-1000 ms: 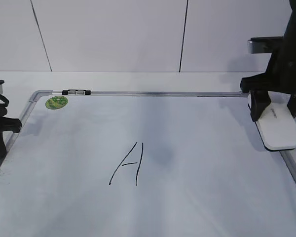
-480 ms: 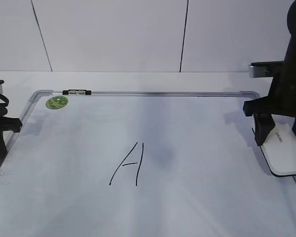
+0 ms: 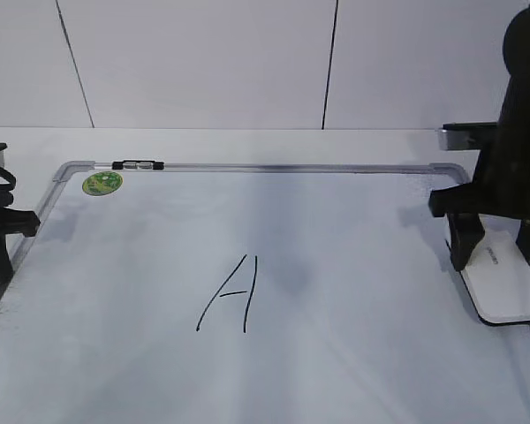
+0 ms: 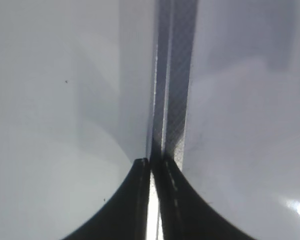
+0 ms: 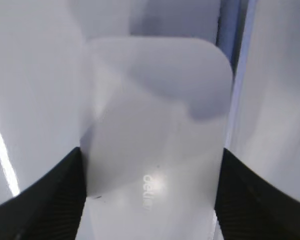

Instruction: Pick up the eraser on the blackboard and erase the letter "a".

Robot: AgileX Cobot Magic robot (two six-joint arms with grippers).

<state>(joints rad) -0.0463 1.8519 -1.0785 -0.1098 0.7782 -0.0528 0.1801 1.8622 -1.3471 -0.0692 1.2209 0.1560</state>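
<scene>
The blackboard [image 3: 115,291] is a white board in a grey frame lying flat. A capital "A" [image 3: 230,296] is drawn at its middle, with a faint grey smudge [image 3: 287,278] just to its right. No lowercase letter "a" shows. My right gripper [image 3: 493,256] [image 5: 150,152] is shut on the white eraser [image 3: 503,287] [image 5: 155,130], one finger on each long side, at the board's right edge. My left gripper [image 3: 0,256] [image 4: 151,161] is shut and holds nothing, over the left frame rail [image 4: 170,75].
A round green sticker [image 3: 101,183] sits in the board's far left corner. A small black-and-white marker [image 3: 137,164] lies on the top rail. The right frame rail [image 5: 232,50] runs just beside the eraser. A white wall stands behind the table.
My right gripper has carried the eraser along the board's right edge toward the near side. The left arm has not moved.
</scene>
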